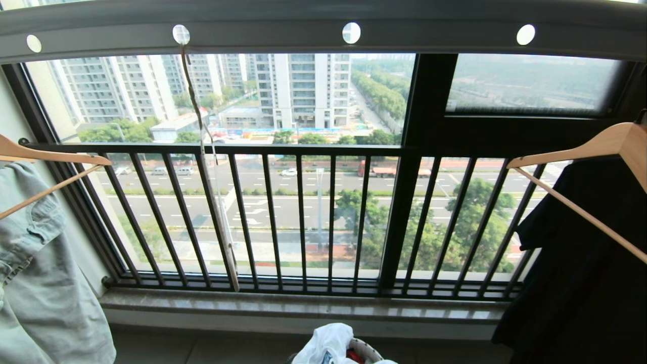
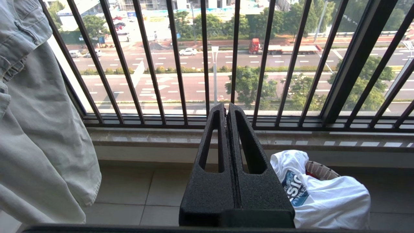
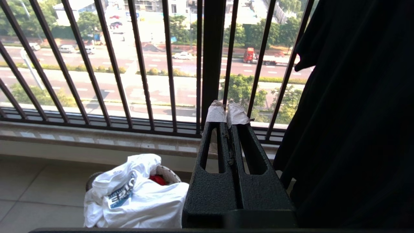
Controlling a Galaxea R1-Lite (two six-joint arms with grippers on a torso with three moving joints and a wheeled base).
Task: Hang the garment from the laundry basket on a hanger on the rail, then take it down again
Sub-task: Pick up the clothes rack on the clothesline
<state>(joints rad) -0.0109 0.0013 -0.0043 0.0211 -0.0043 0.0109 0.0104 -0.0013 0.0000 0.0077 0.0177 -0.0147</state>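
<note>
Head view: garment (image 1: 327, 344) heaped over laundry basket (image 1: 365, 348) on floor, below cord hanging from rail (image 1: 283, 35) hole. My left fingers (image 2: 227, 108) and right fingers (image 3: 227, 111) pressed together, empty, parked.

floor (image 2: 136, 194): tiled | on it: laundry basket (image 2: 320, 171) (by the sill)

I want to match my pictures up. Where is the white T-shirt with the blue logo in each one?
Head view: white T-shirt with the blue logo at the bottom edge, centre, in the small round woven basket.
Left wrist view: lower right, draped over the basket.
Right wrist view: lower left.
Shared landmark: black railing of vertical bars behind it.
</note>
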